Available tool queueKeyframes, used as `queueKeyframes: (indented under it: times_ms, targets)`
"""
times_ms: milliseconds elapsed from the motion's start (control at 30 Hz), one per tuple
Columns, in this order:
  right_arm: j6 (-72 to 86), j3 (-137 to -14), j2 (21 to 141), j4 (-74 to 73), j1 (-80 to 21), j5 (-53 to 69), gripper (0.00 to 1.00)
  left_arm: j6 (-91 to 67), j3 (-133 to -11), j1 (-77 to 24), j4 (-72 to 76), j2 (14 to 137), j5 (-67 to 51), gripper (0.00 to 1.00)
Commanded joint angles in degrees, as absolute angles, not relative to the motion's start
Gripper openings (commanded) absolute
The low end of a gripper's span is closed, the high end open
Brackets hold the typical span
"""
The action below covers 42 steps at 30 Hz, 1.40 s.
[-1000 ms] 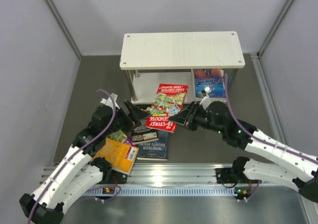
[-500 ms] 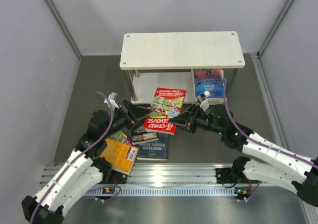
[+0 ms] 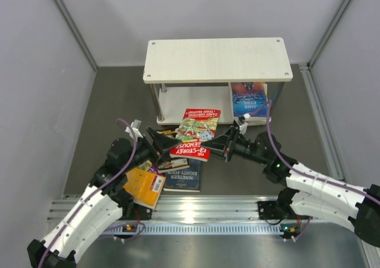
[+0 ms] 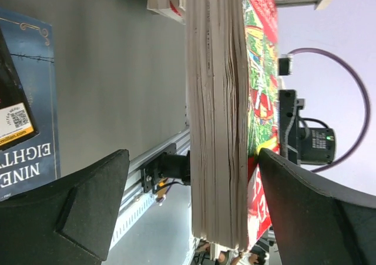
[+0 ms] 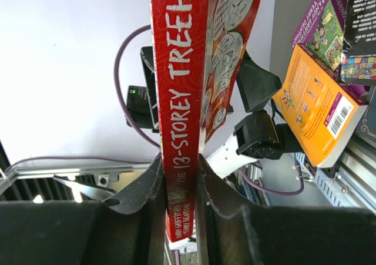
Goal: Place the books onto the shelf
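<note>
right tool [image 3: 221,148] gripping red book [image 3: 194,132]

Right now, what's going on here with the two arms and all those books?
The right pincer is shut on the spine of the red Treehouse book, holding it up in front of the shelf. The left pincer is wide open, its jaws either side of that book's page edge without gripping it. One blue book already lies on the shelf's lower tier. The dark blue book, the orange book and others lie flat, not yet shelved.
</note>
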State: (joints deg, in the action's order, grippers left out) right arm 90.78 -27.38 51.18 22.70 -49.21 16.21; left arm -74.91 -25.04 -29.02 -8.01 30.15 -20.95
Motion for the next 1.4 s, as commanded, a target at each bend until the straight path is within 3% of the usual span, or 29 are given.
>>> queueKeyframes:
  times_ms: [0,200,733,967,1067,1167,1200,1367]
  targets:
    - [92.55,-26.9,49.49,34.27,-48.6,16.61,0.0,-79.26,-23.29,-28.83,-1.34,28.04,-20.04,0.95]
    - [93.34,-24.0,47.9,35.42,-48.69,14.94,0.0,-82.26,-22.59,-28.83,1.47,26.46,-19.25,0.71]
    - [95.27,-20.65,47.29,39.55,-48.87,13.97,0.0,-82.53,-24.61,-29.71,6.24,32.52,-21.36,0.72]
    - [95.45,-20.04,47.99,40.6,-48.78,14.59,0.0,-82.35,-25.49,-30.76,7.99,34.63,-20.92,0.53]
    - [95.01,-19.69,47.9,40.43,-48.87,15.2,0.0,-82.44,-25.58,-31.72,10.19,36.47,-20.74,0.39]
    - [94.49,-19.34,47.2,39.03,-48.78,15.82,0.0,-82.27,-25.93,-33.74,12.39,38.4,-19.78,0.15]
    - [94.13,-19.42,46.85,38.33,-48.69,16.26,0.0,-82.18,-26.1,-34.36,12.83,39.54,-19.25,0.0]
    - [86.61,-25.02,43.08,21.67,-46.5,19.33,0.0,-79.37,-27.94,-42.16,13.36,43.06,-13.55,0.0]
